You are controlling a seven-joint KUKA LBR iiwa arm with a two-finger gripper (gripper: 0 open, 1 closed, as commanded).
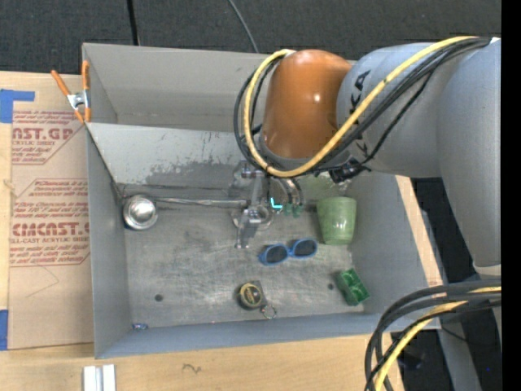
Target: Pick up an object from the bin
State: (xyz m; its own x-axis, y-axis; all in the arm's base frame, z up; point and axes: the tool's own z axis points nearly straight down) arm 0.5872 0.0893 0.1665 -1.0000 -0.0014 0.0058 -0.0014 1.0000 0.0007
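Note:
My gripper (pixel 247 223) hangs low near the middle of the bin, under the arm's orange cover. It is at the right end of the long handle of a silver metal ladle (pixel 140 212), whose round bowl lies at the bin's left. Whether it touches the handle I cannot tell. Just right of and below the gripper lies a pair of blue goggles (pixel 286 252). A pale green cup (pixel 337 220) stands further right.
A small dark green block (pixel 352 287) lies near the front right corner. A small round dark and brass-coloured thing (pixel 251 295) rests near the front wall. The arm covers the bin's back right part.

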